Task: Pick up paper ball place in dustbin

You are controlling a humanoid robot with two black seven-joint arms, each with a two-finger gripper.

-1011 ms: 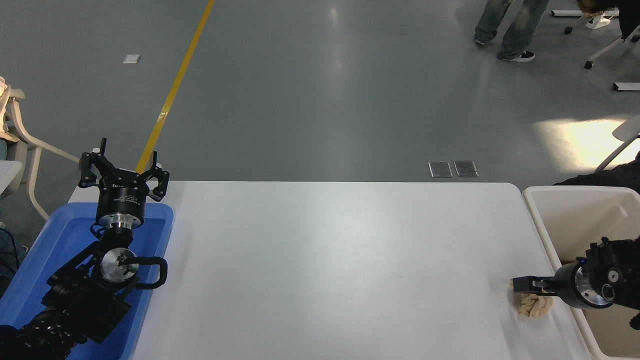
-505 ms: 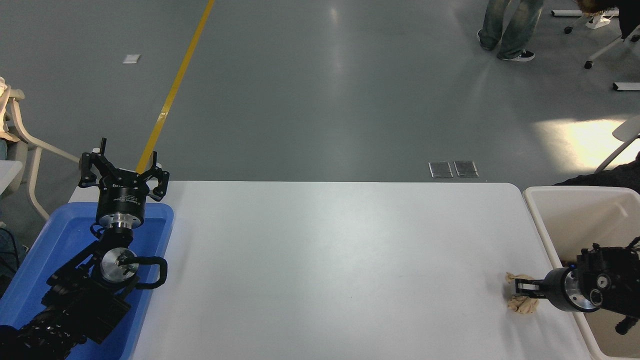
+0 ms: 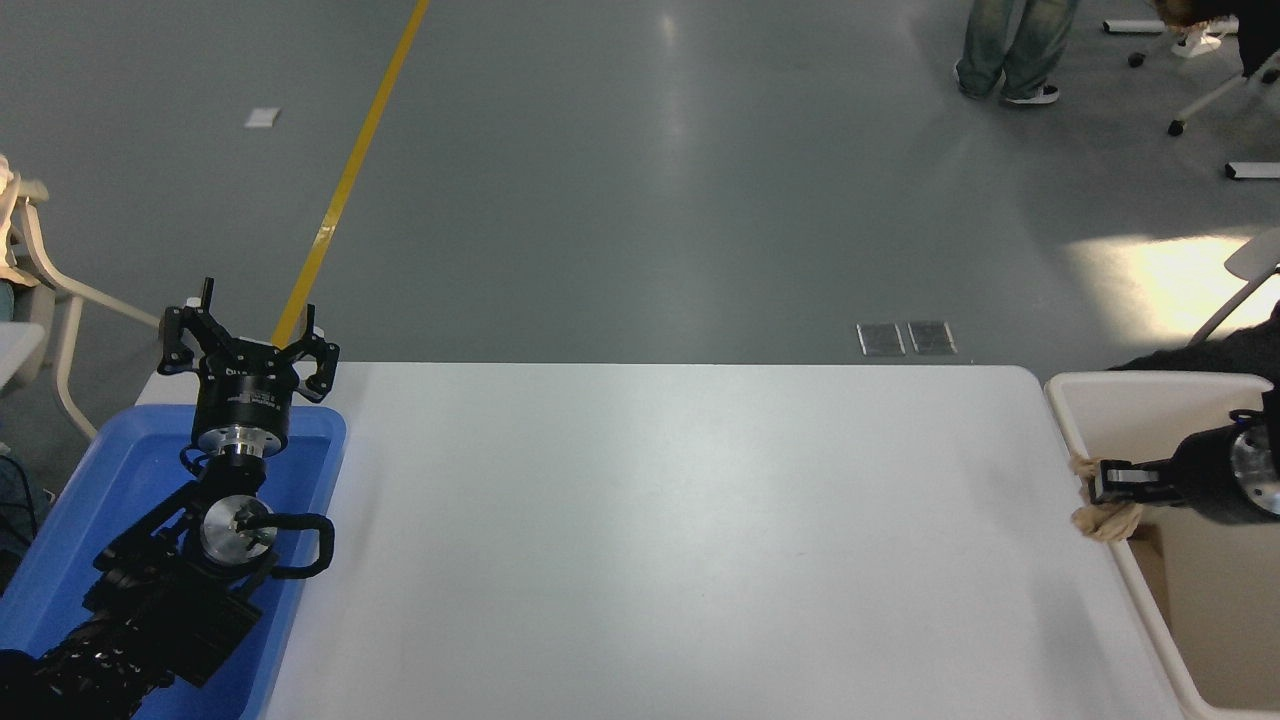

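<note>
The tan, wrinkly paper ball (image 3: 1105, 518) hangs in the air at the table's right edge, right over the near rim of the cream-white dustbin (image 3: 1160, 400). My right gripper (image 3: 1108, 488) comes in from the right edge, pointing left, and is shut on the ball; paper shows above and below its fingers. My left gripper (image 3: 245, 345) stays parked at the lower left over the blue tray, its fingers spread open and holding nothing.
A shallow blue tray (image 3: 110, 480) sits on the white table (image 3: 650, 520) at the left, under the left arm. A person's legs (image 3: 1005, 50) stand on the grey floor at top right, near chair bases. A white chair (image 3: 40, 270) is at the far left.
The right gripper has closed on the paper ball, lifted it off the table and carried it up and to the right, to the dustbin's rim. The left arm has not moved.
</note>
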